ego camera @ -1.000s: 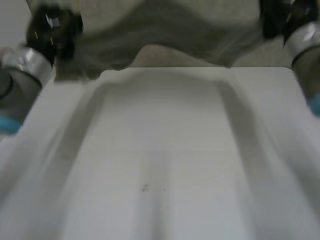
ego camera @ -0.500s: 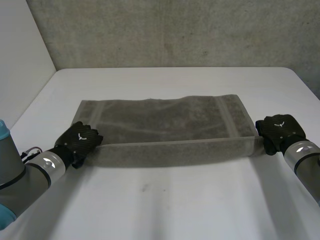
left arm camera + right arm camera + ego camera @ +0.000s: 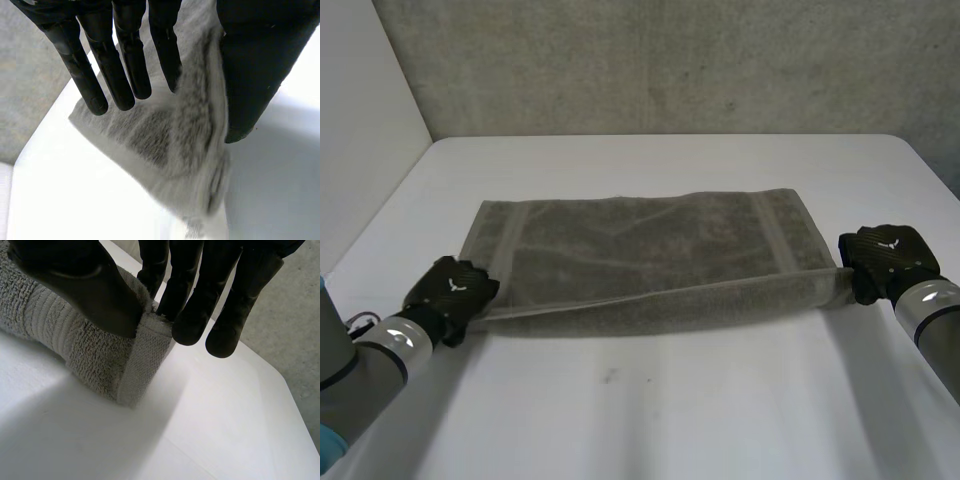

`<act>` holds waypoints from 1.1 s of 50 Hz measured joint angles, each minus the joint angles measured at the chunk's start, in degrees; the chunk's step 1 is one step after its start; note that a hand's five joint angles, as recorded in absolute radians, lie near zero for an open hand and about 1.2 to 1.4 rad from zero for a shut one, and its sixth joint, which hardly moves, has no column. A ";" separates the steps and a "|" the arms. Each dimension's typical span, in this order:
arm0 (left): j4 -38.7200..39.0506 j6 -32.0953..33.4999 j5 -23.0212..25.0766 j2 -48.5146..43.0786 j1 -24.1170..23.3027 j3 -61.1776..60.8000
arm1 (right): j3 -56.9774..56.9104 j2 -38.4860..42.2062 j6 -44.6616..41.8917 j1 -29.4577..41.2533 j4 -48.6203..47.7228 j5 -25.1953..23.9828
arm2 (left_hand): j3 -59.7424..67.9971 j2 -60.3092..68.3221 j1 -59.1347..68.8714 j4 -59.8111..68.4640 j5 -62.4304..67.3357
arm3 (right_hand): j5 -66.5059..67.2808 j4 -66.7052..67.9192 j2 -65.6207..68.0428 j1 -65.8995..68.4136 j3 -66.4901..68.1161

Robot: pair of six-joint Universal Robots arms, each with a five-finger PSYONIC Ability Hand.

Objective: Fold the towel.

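The right hand (image 3: 885,258) sits at the near right corner of the towel (image 3: 640,250). In its wrist view the right hand (image 3: 90,285) has its thumb pressed down on the folded edge and its fingers (image 3: 192,315) curled against the other side, so the double layer of towel (image 3: 75,345) is pinched between them. Below that grip the corner hangs down clear of the tabletop (image 3: 200,430).

The left hand (image 3: 450,290) is at the near left corner. In its wrist view the fingers (image 3: 125,65) reach out fairly straight, with the thumb (image 3: 260,65) opposite them. The towel (image 3: 180,145) runs up between the two. The cloth is smeared there, so the contact is hard to read, but it looks pinched between thumb and fingers.

Between the hands, the near long edge of the towel is raised into a doubled ridge that spans from one hand to the other. Beyond the ridge the grey towel lies flat across the middle of the white tabletop (image 3: 670,400), its long side running from left to right. A woven band crosses it near each short end. A concrete wall (image 3: 670,60) stands behind the tabletop.
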 measured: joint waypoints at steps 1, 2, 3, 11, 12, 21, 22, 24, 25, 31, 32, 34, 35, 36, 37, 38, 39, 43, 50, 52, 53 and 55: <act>-0.04 0.00 -0.27 0.39 0.40 -0.21 | 0.03 0.00 -0.02 -0.02 0.00 0.00 | 0.00 0.00 0.00 0.00 0.00 | 0.00 0.00 0.00 0.00 0.00; -0.08 0.00 -0.39 0.61 0.64 -0.32 | 0.04 0.00 -0.03 -0.02 0.01 0.00 | 0.03 0.05 0.00 0.05 0.05 | 0.00 0.00 0.00 0.00 0.00; -0.17 0.00 -0.57 1.04 1.09 -0.50 | 0.08 0.01 -0.04 -0.03 0.01 -0.01 | 0.18 0.19 0.01 0.15 0.26 | 0.00 0.00 0.00 0.00 0.00; -1.57 -0.19 -0.70 3.15 2.67 -1.00 | 0.56 -0.02 -0.25 0.01 0.19 -0.07 | 17.75 17.82 18.20 17.86 17.81 | 0.00 0.00 0.00 0.00 0.00; -1.96 -0.31 -0.65 3.38 2.65 -1.10 | 0.68 -0.05 -0.31 0.03 0.28 -0.07 | 22.08 22.15 21.76 21.75 21.72 | 0.00 0.00 0.00 0.00 0.00; -6.23 -3.67 -0.20 6.01 1.60 -1.69 | 1.72 -2.05 -1.29 0.04 1.84 0.27 | 28.02 28.07 25.96 28.07 27.16 | 0.00 0.00 0.00 0.00 0.00; -6.56 -3.94 -0.17 6.32 1.56 -1.74 | 1.76 -2.51 -1.48 0.04 2.35 0.27 | 28.04 28.10 25.96 28.08 27.25 | 0.00 0.00 0.00 0.00 0.00; -7.72 -4.71 -0.07 7.43 1.55 -2.04 | 1.84 -3.74 -2.06 0.00 4.11 0.25 | 28.16 28.22 25.96 28.25 27.28 | 0.00 0.00 0.00 0.01 0.00; -8.59 -5.10 0.01 8.45 1.64 -2.35 | 1.85 -4.63 -2.61 -0.03 5.73 0.18 | 28.19 28.25 25.96 28.26 27.28 | 0.00 0.00 0.00 0.00 0.00; -12.02 -5.75 0.75 13.68 3.28 -4.73 | 2.02 -8.04 -6.11 -0.84 14.40 -0.23 | 28.24 28.30 25.96 28.30 27.31 | 0.00 0.00 0.00 0.00 0.00; -12.70 -5.76 1.22 14.96 3.96 -5.49 | 2.18 -8.83 -7.12 -1.28 16.29 -0.34 | 28.24 28.30 25.96 28.31 27.29 | 0.00 0.00 0.00 0.00 0.00; -13.95 -5.73 2.60 17.60 5.52 -6.95 | 2.58 -10.49 -8.88 -2.33 19.23 -0.56 | 28.24 28.31 26.23 28.32 27.43 | 0.00 0.00 0.00 0.00 0.00; -14.90 -5.69 3.82 19.41 6.68 -7.98 | 2.96 -11.68 -10.07 -3.15 21.06 -0.74 | 28.24 28.31 26.29 28.32 27.56 | 0.00 0.00 0.00 0.00 0.00; -15.68 -5.66 4.94 20.96 7.67 -8.74 | 3.36 -12.99 -11.33 -4.13 22.80 -1.00 | 28.25 28.31 26.29 28.32 27.56 | 0.00 0.00 0.00 0.00 0.00; -16.21 -5.64 5.62 21.80 8.23 -9.17 | 3.53 -13.51 -11.84 -4.52 23.47 -1.12 | 28.24 28.31 26.29 28.32 27.56 | 0.00 0.00 0.00 0.00 0.00; -17.34 -5.60 7.07 23.56 9.42 -9.94 | 3.96 -14.80 -13.05 -5.54 25.08 -1.57 | 28.25 28.31 26.29 28.33 27.56 | 0.00 0.00 0.00 0.01 0.00; -18.05 -5.58 7.96 24.57 10.13 -10.32 | 4.20 -15.56 -13.78 -6.15 26.01 -1.86 | 28.25 28.31 26.29 28.33 27.56 | 0.00 0.00 0.00 0.00 0.00; -24.33 -5.45 14.38 31.04 15.33 -11.98 | 5.31 -21.04 -18.62 -10.93 32.67 -5.48 | 28.25 28.32 26.29 28.33 27.56 | 0.00 0.00 0.00 0.00 0.00; -31.47 -5.15 22.05 34.73 20.53 -11.71 | 4.74 -25.11 -23.74 -16.67 40.19 -11.69 | 28.26 28.32 26.29 28.34 27.57 | 0.00 0.00 0.00 0.00 0.00; -31.85 -5.12 23.15 34.43 21.06 -11.31 | 4.28 -25.12 -24.34 -17.28 40.39 -12.95 | 28.26 28.32 26.29 28.34 27.57 | 0.00 0.00 0.00 0.00 0.00; -31.81 -5.13 23.50 34.14 21.21 -11.08 | 4.09 -24.99 -24.46 -17.42 40.25 -13.36 | 28.26 28.32 26.29 28.34 27.57 | 0.00 0.00 0.00 0.01 0.00; -30.88 -5.19 24.14 31.92 21.21 -9.90 | 2.99 -23.54 -24.29 -17.45 38.66 -14.43 | 28.26 28.32 26.29 28.34 27.57 | 0.00 0.00 0.00 0.00 0.00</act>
